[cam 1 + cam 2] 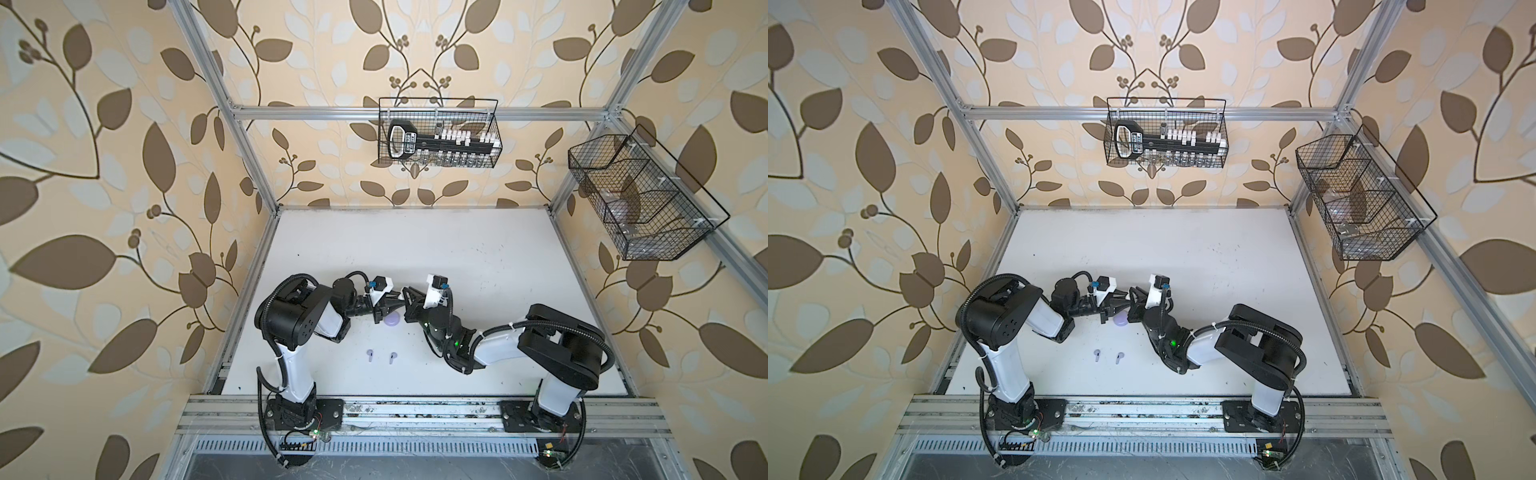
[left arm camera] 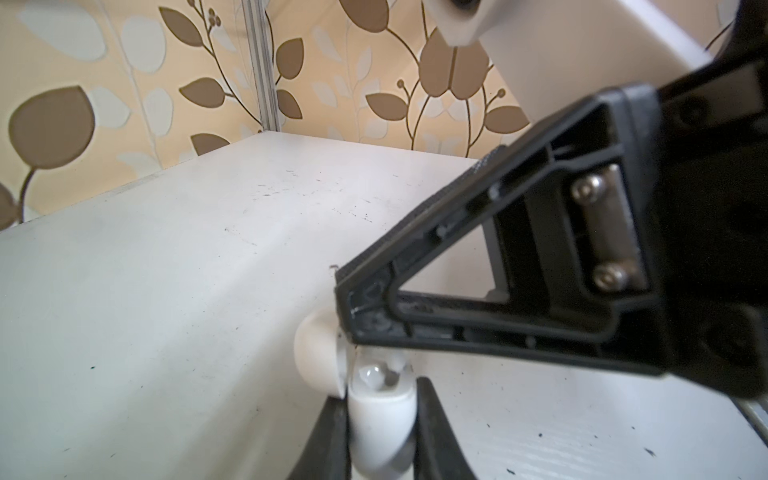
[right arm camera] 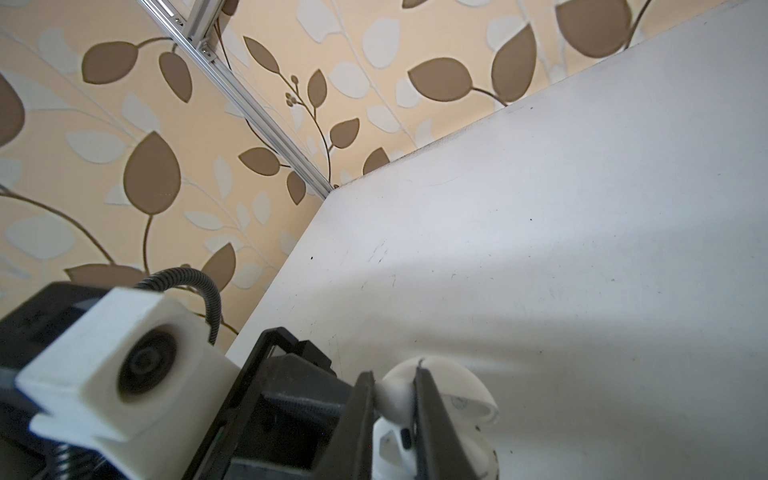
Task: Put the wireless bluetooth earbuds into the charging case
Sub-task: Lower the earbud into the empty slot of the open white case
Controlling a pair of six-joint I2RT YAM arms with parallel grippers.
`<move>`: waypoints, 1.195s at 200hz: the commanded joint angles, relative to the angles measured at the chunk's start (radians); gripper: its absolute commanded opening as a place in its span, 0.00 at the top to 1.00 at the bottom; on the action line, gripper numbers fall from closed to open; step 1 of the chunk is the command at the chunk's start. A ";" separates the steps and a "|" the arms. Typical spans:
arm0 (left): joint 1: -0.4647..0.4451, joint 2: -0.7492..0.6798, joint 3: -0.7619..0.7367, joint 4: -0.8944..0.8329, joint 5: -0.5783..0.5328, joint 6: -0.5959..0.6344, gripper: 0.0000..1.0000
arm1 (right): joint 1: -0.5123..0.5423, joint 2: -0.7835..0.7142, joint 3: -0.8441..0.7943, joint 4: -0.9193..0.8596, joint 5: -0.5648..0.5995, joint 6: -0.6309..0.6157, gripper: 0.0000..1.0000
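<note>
We are working on the white set. Our left gripper (image 2: 380, 409) is clamping narrowly on the white charging case (image 2: 380, 434), lifted over the middle of the counter (image 1: 457, 257), with its lid (image 2: 318, 357) swung open to one side. Our right gripper (image 3: 394, 380) is pinching a white earbud (image 3: 388, 397) between nearly closed jaws and is holding it right at the mouth of that case, touching or almost touching it. We are judging this as the insertion itself, not yet seated.

Something glossy is showing inside the case in the left wrist view. We cannot tell whether it is the second white earbud or an empty socket.

The lavender set is waiting for us. The lavender charging case (image 1: 392, 321) is sitting on the counter just below the two grippers, and from above it is looking closed. The left lavender earbud (image 1: 369, 354) and the right lavender earbud (image 1: 392, 356) are lying side by side nearer to us, apart from each other and from the case. So we are reckoning that most of the job is left: seating this earbud, closing the lid, then opening the lavender case and filling it.

As for writing, we are finding nothing legible on the cases or earbuds. The black tool (image 1: 401, 139) in the far wire basket (image 1: 440, 99) is carrying a pale label, too small to read.
</note>
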 commanded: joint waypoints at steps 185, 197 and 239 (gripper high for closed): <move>0.007 -0.002 0.025 0.073 0.020 -0.015 1.00 | 0.027 0.049 0.011 -0.036 0.000 -0.001 0.70; 0.006 -0.002 0.025 0.074 0.020 -0.015 1.00 | 0.030 0.048 0.011 -0.039 0.001 -0.001 0.69; 0.006 -0.002 0.025 0.074 0.025 -0.012 1.00 | 0.028 0.027 0.007 -0.056 0.014 -0.010 0.68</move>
